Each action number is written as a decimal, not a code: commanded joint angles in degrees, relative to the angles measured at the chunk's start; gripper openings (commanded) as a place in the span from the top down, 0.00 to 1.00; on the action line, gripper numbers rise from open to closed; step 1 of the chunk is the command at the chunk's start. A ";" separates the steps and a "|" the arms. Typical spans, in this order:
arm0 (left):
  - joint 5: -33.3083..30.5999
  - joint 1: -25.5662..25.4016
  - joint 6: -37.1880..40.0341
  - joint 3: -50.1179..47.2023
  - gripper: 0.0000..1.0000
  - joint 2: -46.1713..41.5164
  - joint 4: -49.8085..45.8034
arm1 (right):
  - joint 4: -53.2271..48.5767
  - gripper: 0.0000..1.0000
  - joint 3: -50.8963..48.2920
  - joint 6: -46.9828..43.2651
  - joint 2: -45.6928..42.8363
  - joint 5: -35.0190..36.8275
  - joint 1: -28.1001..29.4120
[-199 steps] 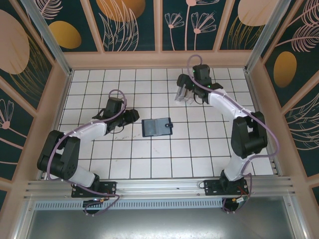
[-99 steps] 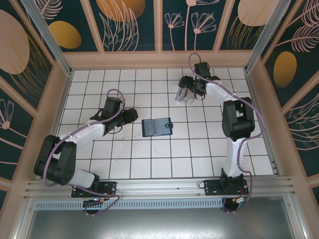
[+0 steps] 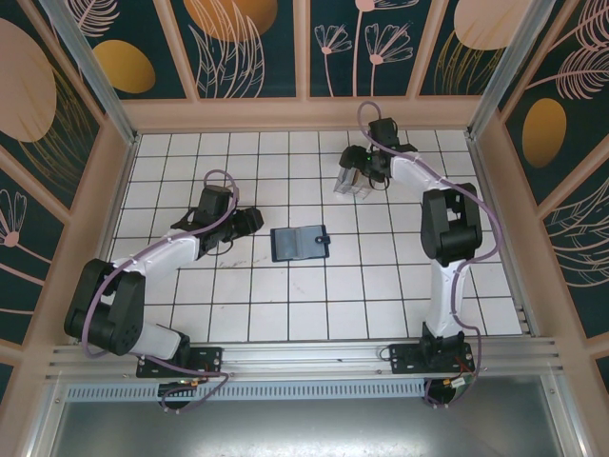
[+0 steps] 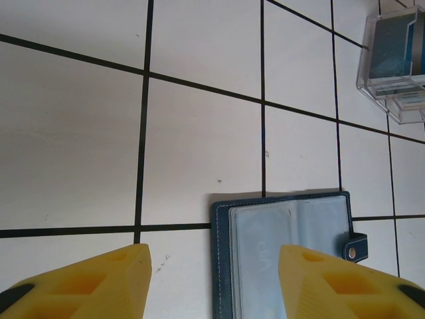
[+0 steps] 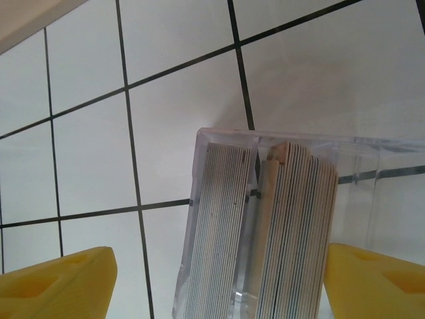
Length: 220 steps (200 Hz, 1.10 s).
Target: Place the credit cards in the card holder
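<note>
The card holder [image 3: 300, 243] lies open on the tiled floor, navy outside and blue-grey inside. In the left wrist view its left edge [image 4: 222, 266] sits between my yellow fingertips [image 4: 99, 286]. My left gripper [image 4: 212, 286] is open just left of the holder [image 3: 253, 222], with nothing held. The credit cards [image 5: 222, 226] stand on edge in two packed stacks inside a clear tray [image 5: 265, 135]. My right gripper [image 5: 219, 282] hangs open above that tray [image 3: 348, 188], one finger on each side of the stacks, with nothing gripped.
The clear tray also shows at the top right of the left wrist view [image 4: 392, 60]. White tiles with black joints cover the floor. Dark patterned walls [image 3: 304, 114] with beige frames enclose it at the back and sides. Bare tiles lie between the holder and the tray.
The right arm has folded more upright while its gripper stayed over the tray and its jaws narrowed somewhat. The left gripper barely moved.
</note>
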 commanded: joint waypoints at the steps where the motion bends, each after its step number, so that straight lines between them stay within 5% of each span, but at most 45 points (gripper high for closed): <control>1: -0.07 -0.10 0.81 0.68 0.46 0.28 -0.31 | -0.42 0.24 1.17 0.83 0.98 -2.87 0.41; 106: 0.43 -0.10 -0.38 -0.87 0.45 -0.16 0.97 | 5.44 0.54 -2.39 0.03 -3.14 -7.21 0.33; 194: 1.39 -0.12 -0.93 -1.74 0.45 0.32 1.90 | 8.04 0.63 -5.43 0.73 -5.24 -7.05 0.39; 220: 1.63 -0.14 -1.05 -1.90 0.45 0.53 2.56 | 7.59 0.73 -5.16 0.65 -4.92 -7.01 0.34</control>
